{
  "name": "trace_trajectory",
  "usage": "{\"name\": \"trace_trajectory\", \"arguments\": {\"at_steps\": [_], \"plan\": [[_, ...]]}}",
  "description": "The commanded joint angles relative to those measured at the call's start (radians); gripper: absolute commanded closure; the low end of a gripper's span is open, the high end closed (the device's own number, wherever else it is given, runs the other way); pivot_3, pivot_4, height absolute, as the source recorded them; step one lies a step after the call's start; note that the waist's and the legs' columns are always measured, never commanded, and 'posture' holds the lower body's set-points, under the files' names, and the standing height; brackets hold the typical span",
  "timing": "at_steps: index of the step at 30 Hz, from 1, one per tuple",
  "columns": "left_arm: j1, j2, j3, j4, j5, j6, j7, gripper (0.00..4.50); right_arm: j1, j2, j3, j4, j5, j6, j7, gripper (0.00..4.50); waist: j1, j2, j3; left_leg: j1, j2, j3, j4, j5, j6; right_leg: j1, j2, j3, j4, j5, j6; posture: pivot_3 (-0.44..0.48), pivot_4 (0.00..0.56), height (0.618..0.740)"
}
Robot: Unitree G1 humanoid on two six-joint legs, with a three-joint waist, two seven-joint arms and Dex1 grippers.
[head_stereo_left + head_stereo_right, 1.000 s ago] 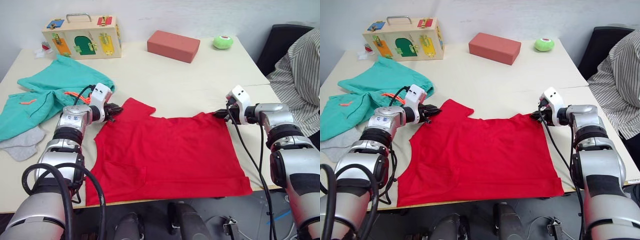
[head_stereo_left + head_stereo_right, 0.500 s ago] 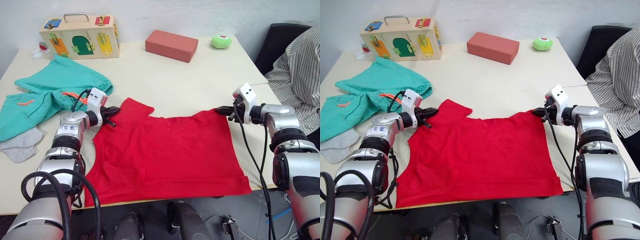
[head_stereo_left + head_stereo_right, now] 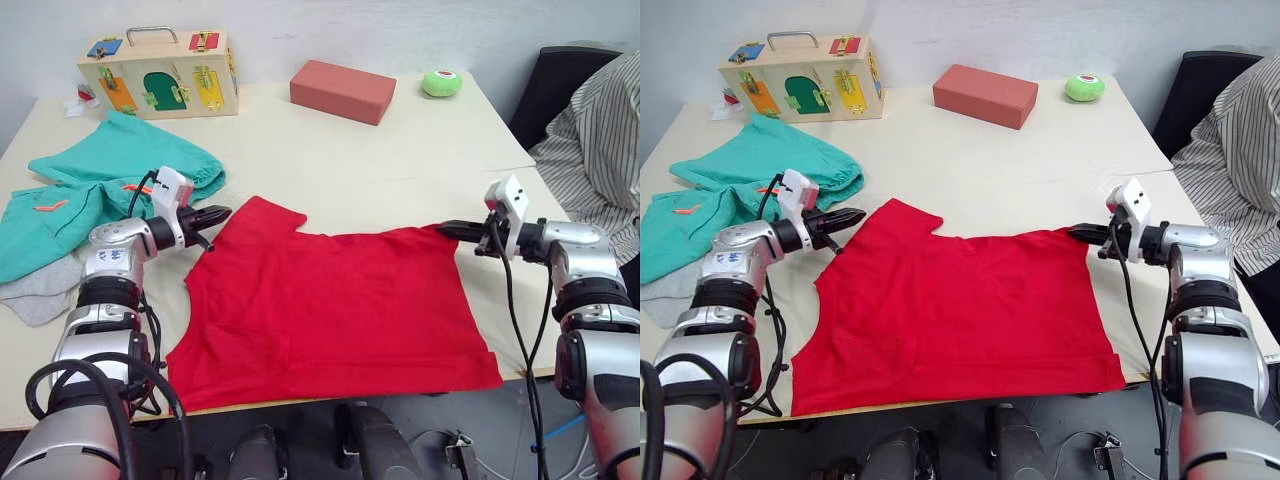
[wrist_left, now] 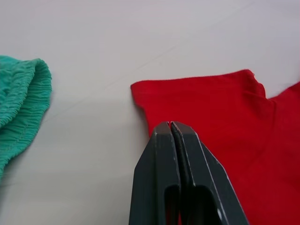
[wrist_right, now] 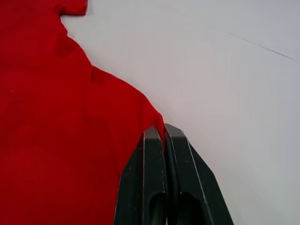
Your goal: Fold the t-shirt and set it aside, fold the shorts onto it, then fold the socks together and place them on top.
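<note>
The red t-shirt (image 3: 340, 300) lies spread flat on the table's near half. My left gripper (image 3: 218, 212) is shut and sits just off the shirt's left sleeve. In the left wrist view its tips (image 4: 170, 124) hover at the sleeve's edge with no cloth between them. My right gripper (image 3: 447, 228) is shut too, its tips at the shirt's far right corner (image 5: 152, 115). The teal shorts (image 3: 110, 175) lie crumpled at the left, with grey socks (image 3: 40, 290) beside them near the table's left edge.
A wooden latch box (image 3: 160, 72), a red block (image 3: 343, 90) and a green ball (image 3: 441, 83) stand along the far side. A person in a striped shirt (image 3: 600, 140) sits at the right by a black chair (image 3: 560, 85). The shirt's hem reaches the front edge.
Both arms have drawn outward: the left gripper slid left off the sleeve, and the right wrist pulled right with its tips staying at the corner. The shirt stays flat.
</note>
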Motion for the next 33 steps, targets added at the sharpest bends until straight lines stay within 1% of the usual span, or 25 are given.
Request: {"name": "trace_trajectory", "arguments": {"at_steps": [1,4,7,9,14,18,21,22,27,30,31,33], "plan": [[0.003,0.009,-0.003,-0.048,-0.001,0.026,0.02,4.46,0.013,-0.017,-0.014,-0.053,0.023,-0.02,0.009,4.5,0.001,0.0,0.0,0.0,0.0,0.0,0.0,0.0,0.0,0.0,0.0,0.0,0.0,0.0,0.0,0.0,0.15,0.74],[-0.014,-0.004,-0.02,-0.042,0.02,0.052,0.071,3.89,0.03,-0.018,0.001,-0.055,0.008,-0.039,0.012,4.5,0.002,0.0,0.0,0.0,0.0,0.0,0.0,0.0,0.0,0.0,0.0,0.0,0.0,0.0,0.0,0.0,0.15,0.74],[-0.044,-0.024,-0.041,-0.017,0.043,0.081,0.115,3.05,0.037,-0.013,0.006,-0.055,0.006,-0.049,0.011,4.5,0.002,0.0,0.0,0.0,0.0,0.0,0.0,0.0,0.0,0.0,0.0,0.0,0.0,0.0,0.0,0.0,0.15,0.74],[-0.07,-0.035,-0.054,0.017,0.071,0.109,0.185,2.39,0.039,-0.01,0.01,-0.058,0.009,-0.052,0.011,4.5,0.003,0.0,0.0,0.0,-0.001,0.0,0.0,0.0,0.0,0.0,-0.001,0.0,0.0,0.0,0.0,0.0,0.15,0.74],[-0.122,-0.072,-0.068,0.096,0.091,0.117,0.234,0.89,0.04,-0.002,0.013,-0.067,0.015,-0.05,0.014,4.5,0.002,0.0,0.0,0.0,-0.001,0.0,0.0,0.0,0.0,0.0,0.0,0.0,0.0,0.0,0.0,0.0,0.15,0.74],[-0.146,-0.09,-0.087,0.143,0.112,0.107,0.245,0.89,0.041,0.003,0.013,-0.073,0.017,-0.048,0.018,4.5,0.001,0.0,0.0,0.0,-0.001,0.0,0.0,0.0,0.0,0.0,0.0,0.0,0.0,0.0,0.0,0.0,0.15,0.74],[-0.153,-0.093,-0.078,0.147,0.097,0.115,0.216,1.49,0.044,0.004,0.014,-0.079,0.017,-0.048,0.021,4.5,0.002,0.0,0.0,0.001,-0.001,0.0,0.0,0.0,0.0,0.0,0.0,0.0,0.001,0.0,0.0,0.0,0.15,0.74],[-0.153,-0.092,-0.076,0.145,0.095,0.107,0.216,1.78,0.044,0.005,0.014,-0.081,0.018,-0.048,0.021,4.5,0.003,0.0,0.0,0.001,-0.001,0.0,0.0,0.0,0.0,0.0,0.0,0.0,0.001,0.0,0.0,0.0,0.15,0.74],[-0.14,-0.076,-0.071,0.144,0.093,0.085,0.202,3.31,0.047,0.007,0.011,-0.09,0.022,-0.048,0.025,4.5,0.003,0.0,0.0,0.001,-0.001,0.0,0.0,0.0,0.0,0.0,0.0,0.0,0.001,0.0,0.0,0.0,0.15,0.74],[-0.126,-0.07,-0.048,0.131,0.072,0.036,0.193,4.39,0.046,0.01,0.01,-0.094,0.025,-0.049,0.025,4.5,0.002,0.0,0.0,0.001,-0.001,0.0,0.0,0.0,0.0,0.0,0.0,0.0,0.001,0.0,0.0,0.0,0.15,0.74],[-0.119,-0.065,-0.036,0.121,0.062,0.013,0.188,4.49,0.045,0.01,0.008,-0.095,0.027,-0.05,0.026,4.5,0.002,0.0,0.0,0.001,-0.001,0.0,0.0,0.0,0.0,0.0,0.0,0.0,0.001,0.0,0.0,0.0,0.15,0.74],[-0.104,-0.057,-0.007,0.096,0.035,-0.03,0.164,4.49,0.044,0.01,0.004,-0.099,0.032,-0.058,0.028,4.5,0.001,0.0,0.0,0.0,0.0,0.0,0.0,0.0,0.0,0.0,0.0,0.0,0.001,0.0,0.0,0.0,0.15,0.74]]}}
